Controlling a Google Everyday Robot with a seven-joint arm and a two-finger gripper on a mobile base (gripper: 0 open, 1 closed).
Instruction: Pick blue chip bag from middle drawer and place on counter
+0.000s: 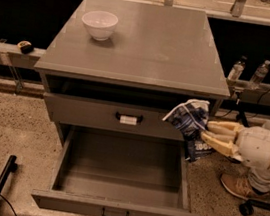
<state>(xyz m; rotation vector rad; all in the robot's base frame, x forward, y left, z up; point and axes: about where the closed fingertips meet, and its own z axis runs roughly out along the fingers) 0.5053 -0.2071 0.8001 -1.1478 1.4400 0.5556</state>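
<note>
The blue chip bag (189, 122) is crumpled, dark blue with white patches, and hangs in my gripper (208, 133) at the right of the cabinet, above the drawer's right rim and just below the counter's edge. The gripper is shut on the bag, and my white arm (263, 149) reaches in from the right. The middle drawer (116, 209) is pulled wide open and its inside is bare. The counter (150, 41) is a smooth grey top above it.
A white bowl (99, 24) stands on the counter's back left. The closed drawer front (98, 114) above the open one has a white tag on its handle. Two bottles (246, 71) stand at the right behind the cabinet. A shoe (237, 186) is on the floor.
</note>
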